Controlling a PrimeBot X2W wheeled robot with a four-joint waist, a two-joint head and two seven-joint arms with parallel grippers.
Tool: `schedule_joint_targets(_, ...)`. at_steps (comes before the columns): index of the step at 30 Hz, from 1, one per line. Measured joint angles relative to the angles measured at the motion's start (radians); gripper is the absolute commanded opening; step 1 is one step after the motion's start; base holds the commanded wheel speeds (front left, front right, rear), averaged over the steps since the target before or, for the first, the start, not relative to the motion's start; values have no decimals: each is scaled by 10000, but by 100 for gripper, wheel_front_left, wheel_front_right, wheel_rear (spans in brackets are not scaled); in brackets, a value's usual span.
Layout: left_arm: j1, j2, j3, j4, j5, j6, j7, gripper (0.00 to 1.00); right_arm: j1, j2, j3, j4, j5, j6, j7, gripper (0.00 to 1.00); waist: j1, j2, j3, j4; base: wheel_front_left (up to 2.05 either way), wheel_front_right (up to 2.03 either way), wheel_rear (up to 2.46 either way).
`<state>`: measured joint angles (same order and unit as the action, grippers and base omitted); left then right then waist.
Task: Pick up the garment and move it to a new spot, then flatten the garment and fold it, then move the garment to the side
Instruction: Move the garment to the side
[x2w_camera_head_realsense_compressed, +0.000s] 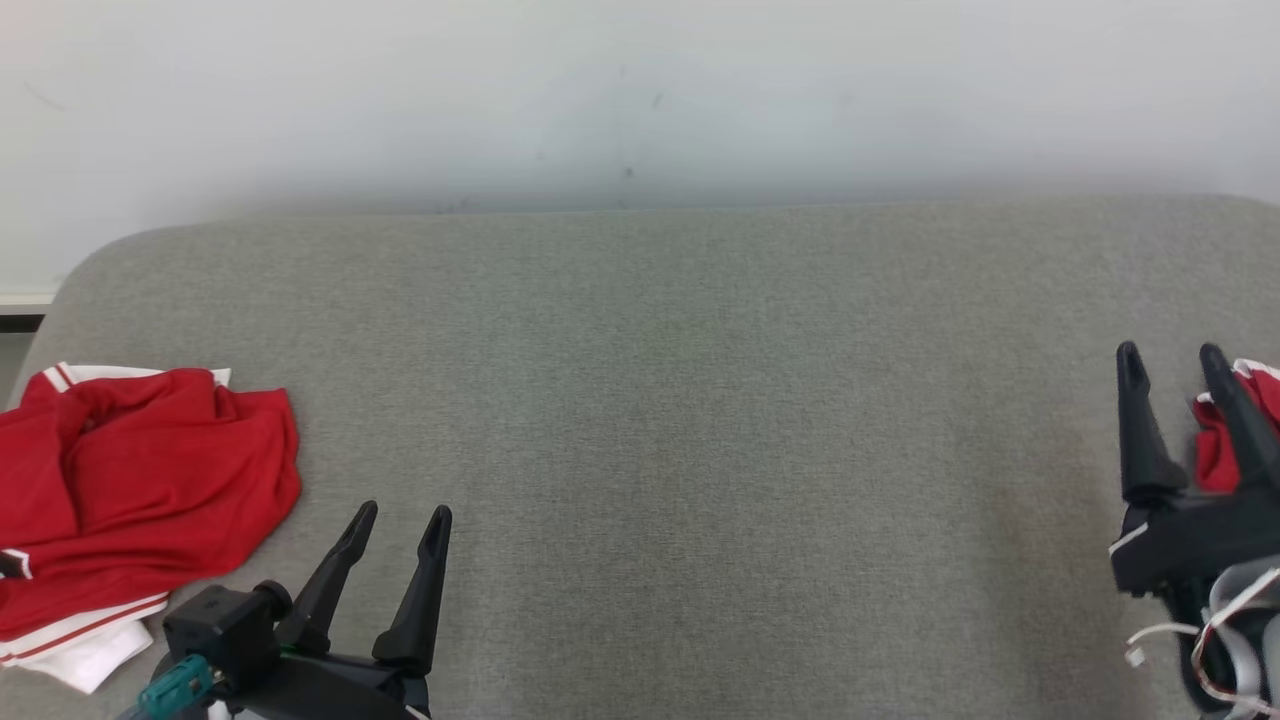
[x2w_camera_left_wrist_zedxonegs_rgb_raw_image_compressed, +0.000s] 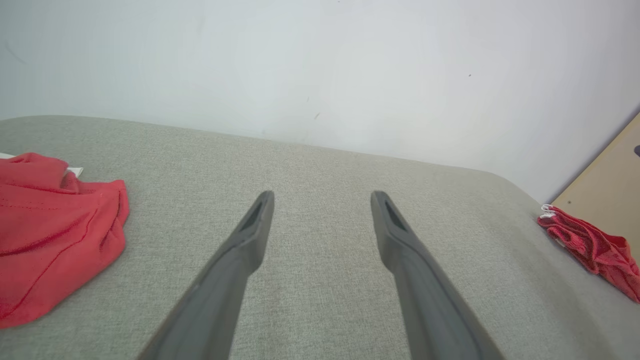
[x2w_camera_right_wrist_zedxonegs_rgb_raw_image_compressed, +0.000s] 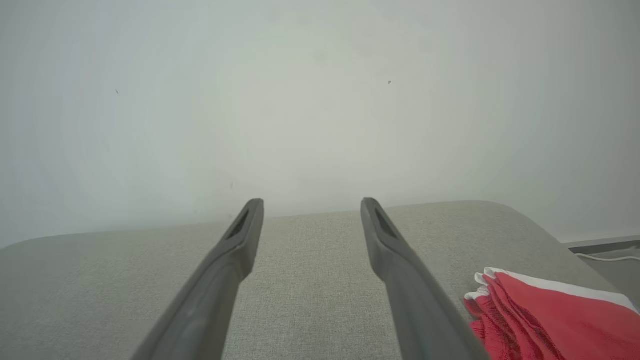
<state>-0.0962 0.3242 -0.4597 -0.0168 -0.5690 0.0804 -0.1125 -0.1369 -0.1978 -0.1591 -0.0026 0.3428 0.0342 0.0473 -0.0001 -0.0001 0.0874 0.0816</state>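
Currently both end effectors are released and empty. The left end effector (x2w_camera_head_realsense_compressed: 405, 510) (x2w_camera_left_wrist_zedxonegs_rgb_raw_image_compressed: 324, 195) hovers well above the near-left of the grey fabric-covered table (x2w_camera_head_realsense_compressed: 700, 420). The right end effector (x2w_camera_head_realsense_compressed: 1171, 350) (x2w_camera_right_wrist_zedxonegs_rgb_raw_image_compressed: 312, 202) sits at the table's right edge.

Step in hand, as I read it: the first pick. The crumpled red garment with white striped trim (x2w_camera_head_realsense_compressed: 140, 480) (x2w_camera_left_wrist_zedxonegs_rgb_raw_image_compressed: 45, 225) lies just left of your left end effector, apart from it, against the table's left edge.

Swing left and come down on a raised fold near the heap's top. Pinch cloth only, not the table fabric, then lift high before carrying it to mid-table.

Leave the smaller folded red cloth with white edging (x2w_camera_right_wrist_zedxonegs_rgb_raw_image_compressed: 550, 315) (x2w_camera_head_realsense_compressed: 1262, 395) alone. It lies just beside the right end effector, and I can't tell whether they touch.
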Motion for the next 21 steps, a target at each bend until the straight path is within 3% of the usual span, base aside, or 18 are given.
schedule_joint_targets(9, -123, -90, 276, 270, 454, 178, -660, 100, 1019, 1392, 146, -362, 201, -430, -1244, 100, 0, 0, -283, 476, 0, 0, 0)
schedule_joint_targets(21, 566, -61, 872, 614, 493, 337, -872, 100, 1502, 1461, 915, 21, 314, -428, -1902, 100, -1, 0, -731, 751, 0, 0, 0)
